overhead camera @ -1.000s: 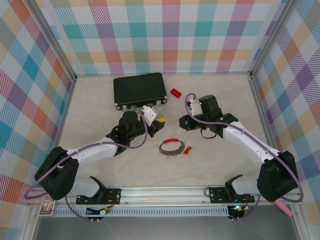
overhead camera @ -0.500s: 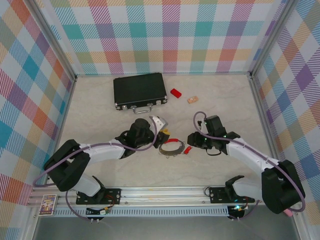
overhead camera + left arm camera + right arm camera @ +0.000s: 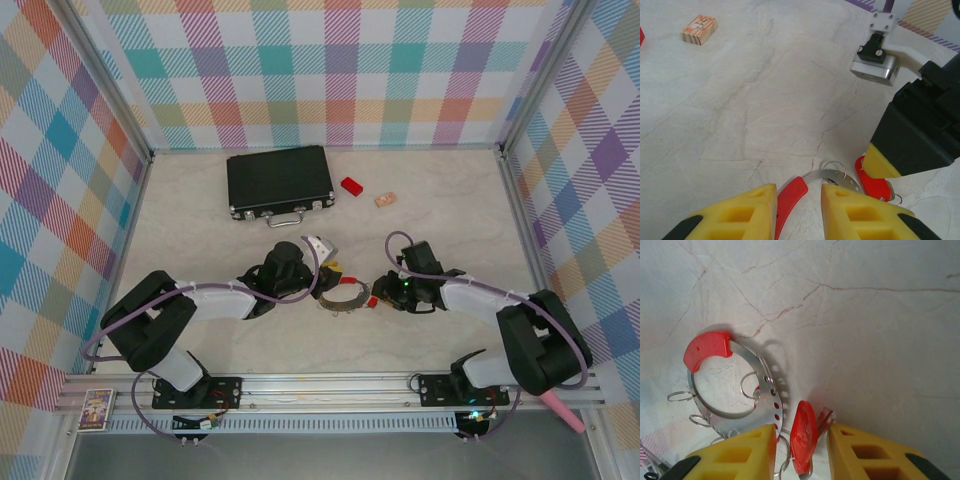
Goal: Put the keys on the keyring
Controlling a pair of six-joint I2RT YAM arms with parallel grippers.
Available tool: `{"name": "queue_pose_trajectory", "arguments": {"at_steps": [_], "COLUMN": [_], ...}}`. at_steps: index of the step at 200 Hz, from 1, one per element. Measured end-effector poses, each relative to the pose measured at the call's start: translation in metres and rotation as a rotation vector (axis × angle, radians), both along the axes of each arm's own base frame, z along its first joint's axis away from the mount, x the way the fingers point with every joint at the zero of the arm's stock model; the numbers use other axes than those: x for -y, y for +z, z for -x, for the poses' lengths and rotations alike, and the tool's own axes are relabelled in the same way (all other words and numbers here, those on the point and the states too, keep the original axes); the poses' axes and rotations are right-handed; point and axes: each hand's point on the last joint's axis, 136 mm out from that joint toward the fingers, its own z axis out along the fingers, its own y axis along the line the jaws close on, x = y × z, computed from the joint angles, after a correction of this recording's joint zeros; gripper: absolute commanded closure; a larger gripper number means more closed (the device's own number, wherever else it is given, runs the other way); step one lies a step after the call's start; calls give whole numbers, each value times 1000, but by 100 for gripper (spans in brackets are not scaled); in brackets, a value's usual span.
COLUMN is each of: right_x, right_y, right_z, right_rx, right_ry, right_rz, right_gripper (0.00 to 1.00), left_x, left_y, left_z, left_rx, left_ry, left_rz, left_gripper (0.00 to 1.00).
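both arms have drawn in toward the middle of the overhead frame since a second ago, away from the black case (image 3: 280,180) at upper centre, and now meet over the keyring (image 3: 344,299), which lies flat on the table (image 3: 200,220). the left gripper (image 3: 332,274) sits at the ring's upper left edge. in its wrist view the yellow fingers (image 3: 740,212) stand partly apart at the bottom of the frame with the ring's red arc (image 3: 790,197) in the gap and bare table beside it, so nothing is pinched. the right gripper (image 3: 384,296) reaches in from the right. its wrist view shows the jaws partly apart, with the keyring's red tag on edge between them, about midway in the gap. a red block (image 3: 351,186) and a small wooden block (image 3: 385,200) lie at upper centre right.
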Motion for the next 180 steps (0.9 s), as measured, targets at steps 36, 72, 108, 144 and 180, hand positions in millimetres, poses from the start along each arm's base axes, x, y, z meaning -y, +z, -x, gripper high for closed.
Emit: {"name": "queue_pose_trajectory", "arguments": {"at_steps": [36, 72, 108, 144, 180], "right_x": [-7, -8, -2, 4, 10], "right_y": [-6, -7, 0, 24, 54], "right_z": [-4, -8, -13, -21, -33], "right_rx": [-23, -19, 35, 130, 256], "right_ry": [-9, -19, -25, -21, -13], "right_rz": [-37, -45, -11, 20, 52], "right_gripper": [75, 92, 100, 100, 100], "left_x": [0, 0, -2, -4, -4], "left_y": [0, 0, 1, 6, 23], "left_z": [0, 0, 1, 0, -3], "left_rx": [-3, -3, -1, 14, 47], "left_ry": [1, 2, 4, 18, 37], "left_rz": [1, 2, 3, 19, 59], "left_gripper": [71, 71, 71, 71, 70]}}
